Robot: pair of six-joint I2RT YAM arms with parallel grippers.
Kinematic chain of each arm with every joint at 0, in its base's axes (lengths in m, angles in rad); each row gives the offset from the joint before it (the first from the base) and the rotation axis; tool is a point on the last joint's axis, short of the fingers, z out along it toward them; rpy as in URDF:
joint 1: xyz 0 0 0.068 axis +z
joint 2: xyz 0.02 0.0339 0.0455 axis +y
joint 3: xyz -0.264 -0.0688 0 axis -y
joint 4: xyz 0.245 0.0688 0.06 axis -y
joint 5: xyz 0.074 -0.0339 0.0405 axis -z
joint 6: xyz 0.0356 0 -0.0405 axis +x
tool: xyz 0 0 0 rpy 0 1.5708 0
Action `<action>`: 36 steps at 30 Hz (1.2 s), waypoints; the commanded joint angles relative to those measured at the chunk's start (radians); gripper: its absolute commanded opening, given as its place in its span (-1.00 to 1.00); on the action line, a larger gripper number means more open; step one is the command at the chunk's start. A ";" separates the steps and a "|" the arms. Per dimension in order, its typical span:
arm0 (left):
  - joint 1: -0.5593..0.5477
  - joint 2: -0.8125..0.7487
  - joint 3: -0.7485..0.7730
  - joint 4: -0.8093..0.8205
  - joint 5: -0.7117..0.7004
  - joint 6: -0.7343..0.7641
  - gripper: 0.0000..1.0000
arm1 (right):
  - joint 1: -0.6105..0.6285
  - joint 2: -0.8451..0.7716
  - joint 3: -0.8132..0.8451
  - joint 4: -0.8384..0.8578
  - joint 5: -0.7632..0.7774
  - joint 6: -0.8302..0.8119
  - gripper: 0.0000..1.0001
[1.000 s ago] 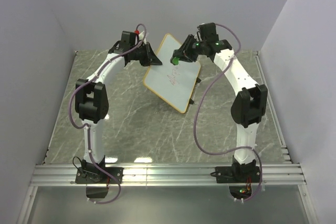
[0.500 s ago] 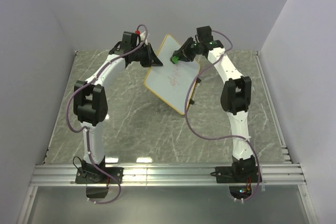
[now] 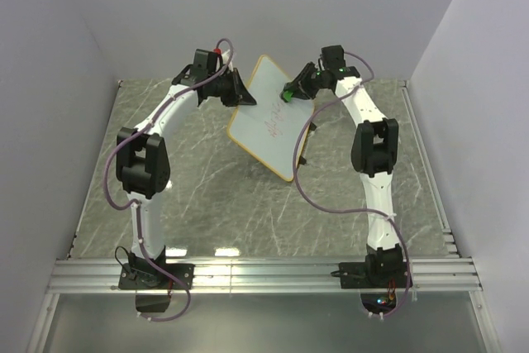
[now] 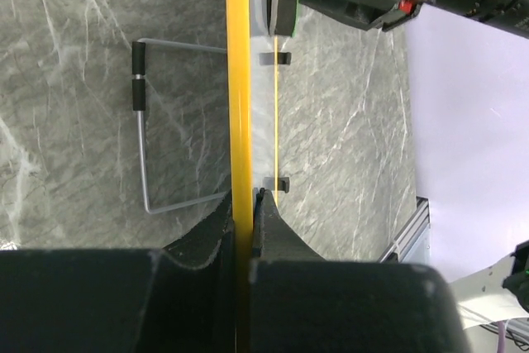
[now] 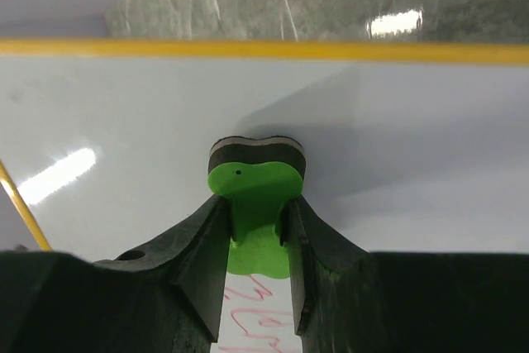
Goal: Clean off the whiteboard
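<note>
right claw (image 5: 256,212): clenched on the eraser (image 5: 254,173), one finger on each side of its green handle. The dark felt face is pressed flat on the board.
eraser contact: on the upper part of the whiteboard (image 3: 266,134), near the yellow top frame. It sits just above the red scribble (image 3: 273,124), and I can't tell if it touches the ink.
left claw (image 4: 245,200): clamped shut on the whiteboard's left edge, one finger on each face, with the yellow frame running straight up between them.
whiteboard position: far middle of the table (image 3: 190,179), between the two claws. It is tilted off flat with its far end high and its near corner low. I can't tell if that corner rests on the table.
board details: the left wrist view shows it edge-on, with two small black feet (image 4: 283,59) on one side and a bent wire stand (image 4: 142,155) with black sleeves on the other.
right arm pose: base at near right, lower link near vertical, elbow high. The forearm arches forward and left, and the wrist points down onto the far right part of the board.
left arm pose: base at near left, rising to a high elbow. The forearm reaches forward and right, with the wrist level with the board's left edge.
</note>
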 commanded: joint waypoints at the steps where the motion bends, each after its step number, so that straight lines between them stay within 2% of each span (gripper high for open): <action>1: -0.097 0.087 -0.014 -0.138 -0.067 0.212 -1.00 | 0.105 -0.050 -0.092 -0.079 -0.058 -0.135 -1.00; 3: -0.095 0.088 -0.014 -0.135 -0.075 0.209 -1.00 | 0.145 -0.088 -0.155 -0.062 -0.077 -0.155 -1.00; 10: -0.095 0.097 0.011 -0.132 -0.086 0.184 -0.99 | 0.266 -0.338 -0.639 0.051 -0.110 -0.256 -1.00; 13: -0.095 0.101 0.012 -0.129 -0.090 0.183 -1.00 | 0.314 -0.409 -0.796 0.108 -0.122 -0.268 -1.00; 17: -0.095 0.094 0.006 -0.132 -0.086 0.183 -1.00 | 0.348 -0.443 -0.873 0.134 -0.090 -0.258 -1.00; 20: -0.095 0.067 -0.024 -0.120 -0.078 0.177 -0.99 | 0.331 -0.388 -0.769 0.073 -0.021 -0.268 -1.00; 23: -0.097 0.048 -0.046 -0.118 -0.064 0.177 -0.99 | 0.290 -0.299 -0.580 0.009 0.019 -0.270 -1.00; 30: -0.098 0.018 -0.072 -0.144 -0.073 0.184 -0.99 | 0.144 -0.059 -0.099 -0.007 0.076 -0.095 -1.00; 33: -0.098 0.009 -0.078 -0.161 -0.081 0.191 -1.00 | 0.098 0.020 0.042 -0.018 0.120 -0.042 -1.00; 36: -0.098 0.004 -0.078 -0.173 -0.089 0.197 -1.00 | 0.066 0.048 0.058 0.017 0.182 0.009 -1.00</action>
